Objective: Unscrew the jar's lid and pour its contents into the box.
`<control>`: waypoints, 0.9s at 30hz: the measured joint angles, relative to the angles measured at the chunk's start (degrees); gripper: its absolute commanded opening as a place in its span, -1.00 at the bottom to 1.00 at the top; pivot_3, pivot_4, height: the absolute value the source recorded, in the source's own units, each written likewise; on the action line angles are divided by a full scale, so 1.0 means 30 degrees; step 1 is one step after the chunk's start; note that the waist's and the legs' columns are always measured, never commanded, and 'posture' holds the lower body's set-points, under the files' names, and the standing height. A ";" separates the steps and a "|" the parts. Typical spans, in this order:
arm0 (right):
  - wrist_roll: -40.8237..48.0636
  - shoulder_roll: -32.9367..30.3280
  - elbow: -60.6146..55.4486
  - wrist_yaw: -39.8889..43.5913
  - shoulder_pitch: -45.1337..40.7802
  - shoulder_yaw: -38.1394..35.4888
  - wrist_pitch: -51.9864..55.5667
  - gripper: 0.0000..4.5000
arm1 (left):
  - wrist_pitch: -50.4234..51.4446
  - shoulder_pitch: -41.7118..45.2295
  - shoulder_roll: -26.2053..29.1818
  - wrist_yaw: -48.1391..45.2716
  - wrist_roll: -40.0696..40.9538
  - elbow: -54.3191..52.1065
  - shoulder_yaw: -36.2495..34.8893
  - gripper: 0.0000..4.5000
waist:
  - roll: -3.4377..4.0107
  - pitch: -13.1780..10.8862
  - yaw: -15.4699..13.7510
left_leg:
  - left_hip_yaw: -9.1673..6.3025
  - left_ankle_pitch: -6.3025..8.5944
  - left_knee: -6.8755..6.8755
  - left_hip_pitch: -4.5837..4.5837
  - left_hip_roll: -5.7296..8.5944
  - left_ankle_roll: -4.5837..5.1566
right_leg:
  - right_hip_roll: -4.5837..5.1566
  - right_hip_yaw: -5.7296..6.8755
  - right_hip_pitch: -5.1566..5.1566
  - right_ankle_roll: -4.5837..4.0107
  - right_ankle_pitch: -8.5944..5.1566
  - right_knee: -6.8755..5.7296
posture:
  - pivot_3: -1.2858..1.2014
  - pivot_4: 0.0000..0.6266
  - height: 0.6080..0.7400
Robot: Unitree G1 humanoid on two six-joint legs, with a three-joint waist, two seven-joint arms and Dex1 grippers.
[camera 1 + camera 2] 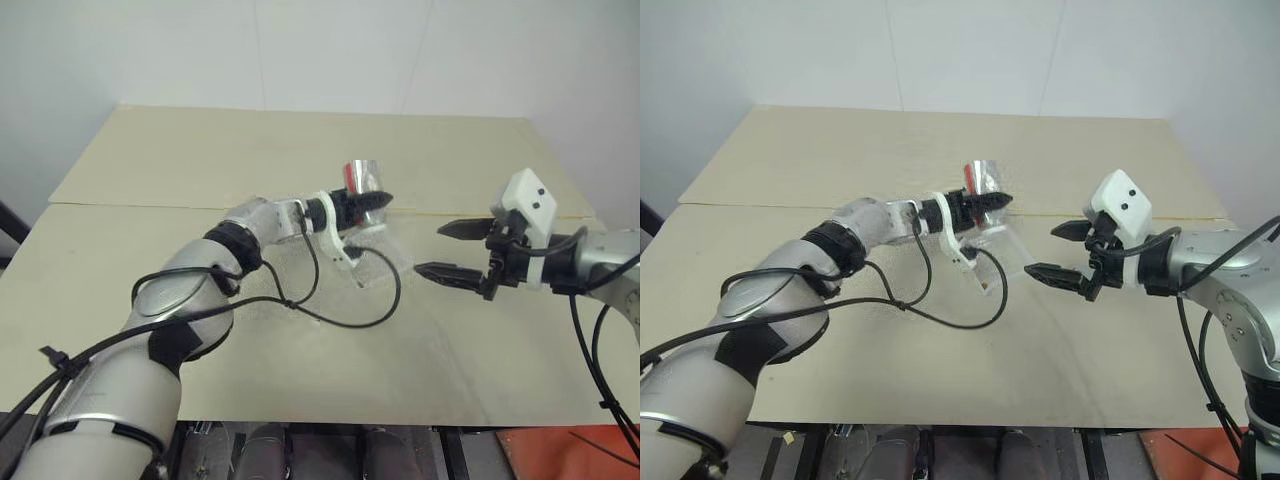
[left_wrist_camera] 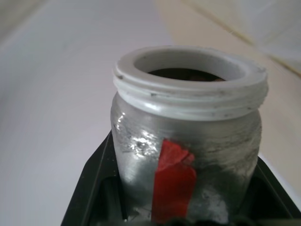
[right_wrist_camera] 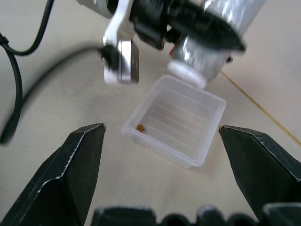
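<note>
Pouring step: left gripper (image 1: 380, 203) clamps the lidless jar (image 1: 364, 180) above the box (image 3: 176, 125); right gripper (image 1: 450, 250) gapes empty nearby. Next, tip further.

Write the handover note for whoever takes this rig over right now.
Left gripper: shut on the jar, held tilted, mouth down over the box.
Right gripper: open, empty, beside the box, apart from it.
Box: on the table, under the jar's mouth; one brownish bit in it.
Done: the jar's mouth is uncapped, pour begun.
Left: empty the rest; dark contents show inside the jar.
</note>
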State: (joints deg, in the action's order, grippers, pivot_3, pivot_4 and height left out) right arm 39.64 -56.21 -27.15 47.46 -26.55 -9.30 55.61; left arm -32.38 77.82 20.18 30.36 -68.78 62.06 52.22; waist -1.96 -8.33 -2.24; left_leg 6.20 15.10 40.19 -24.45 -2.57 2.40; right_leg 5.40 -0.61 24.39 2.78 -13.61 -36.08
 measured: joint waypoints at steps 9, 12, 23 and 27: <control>-0.0059 0.0822 0.0253 0.0023 -0.0231 0.0248 -0.0524 0.99 | -0.1978 -0.3121 0.0239 -0.9714 1.1875 -0.0154 -0.8398 -0.13 | 0.0009 0.0005 0.0037 | 0.0029 -0.0065 0.0044 0.0005 -0.0023 -0.0111 | 0.0000 0.0014 -0.0015 0.0000 0.0000 -0.0015 | 0.03 -0.52 1.00; -0.0097 0.1173 0.0267 -0.0037 -0.0605 0.0530 -0.0762 0.99 | 0.1370 -0.4941 -0.0864 -1.5783 1.7747 -0.1694 -1.1751 -0.13 | 0.0008 0.0005 0.0085 | 0.0031 -0.0066 0.0077 -0.0010 -0.0034 -0.0112 | -0.0013 0.0022 -0.0015 0.0001 0.0000 -0.0025 | 0.03 -0.52 1.00; -0.0209 0.1797 0.0369 -0.0563 -0.0705 0.0758 -0.0885 0.99 | 1.2227 -1.0633 -0.1639 -2.0077 2.5685 -1.0055 -1.7370 -0.13 | 0.0011 0.0006 0.0513 | -0.0029 -0.0066 0.0066 0.0027 -0.0038 -0.0112 | -0.0030 0.0013 -0.0047 0.0001 0.0000 -0.0040 | 0.03 -0.52 1.00; -0.0187 0.1882 0.0142 -0.0720 -0.0691 0.0758 -0.0883 0.99 | 1.3792 -1.2512 -0.2103 -1.8998 2.5976 -1.1525 -1.7859 -0.13 | 0.0010 0.0007 0.0484 | -0.0050 -0.0063 0.0068 0.0029 -0.0035 -0.0108 | -0.0028 0.0013 -0.0056 -0.0001 0.0001 -0.0039 | 0.03 -0.52 1.00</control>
State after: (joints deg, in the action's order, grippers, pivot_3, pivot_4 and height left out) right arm 39.08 -50.57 -26.72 45.30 -28.62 -7.03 52.96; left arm 9.00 40.28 13.87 -26.63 9.15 27.48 -1.36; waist -1.92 -8.31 -0.79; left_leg 6.05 14.91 40.40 -24.37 -2.67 2.08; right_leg 5.32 -0.57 24.22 2.78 -13.61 -36.20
